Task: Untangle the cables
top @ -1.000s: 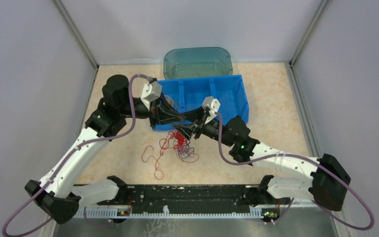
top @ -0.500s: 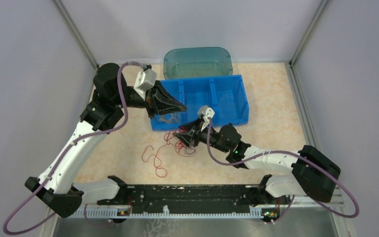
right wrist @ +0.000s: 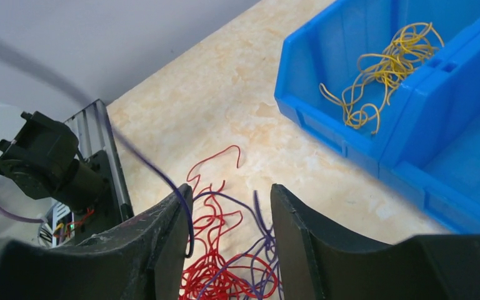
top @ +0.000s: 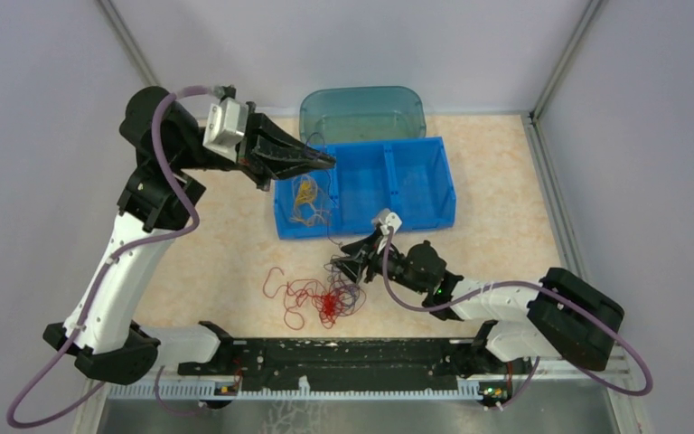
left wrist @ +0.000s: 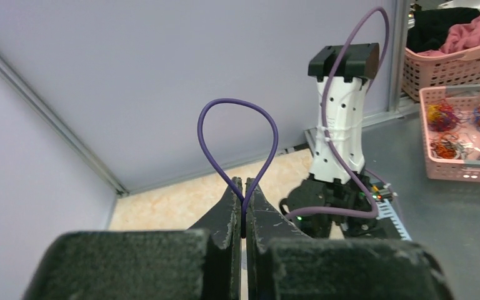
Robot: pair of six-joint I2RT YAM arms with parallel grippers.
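Loose clump of thin red and dark purple wiry cables point(top: 323, 303) lies on the beige marbled bench point(top: 506, 244), just beside your right pincer point(top: 345, 268), at its 7 o'clock. Red strands trail out toward 9 o'clock. A curly yellow-orange cable point(top: 305, 194) sits apart in the left compartment of the blue plastic bin point(top: 416, 215), at 6 o'clock of your left pincer point(top: 323, 163).

Left pincer: clamped tight on a thin purple strand point(left wrist: 237, 119) that loops up beyond its tips.

Right pincer: jaws parted about halfway, nothing clamped. One purple strand runs along the inner face of one finger point(right wrist: 162, 237).
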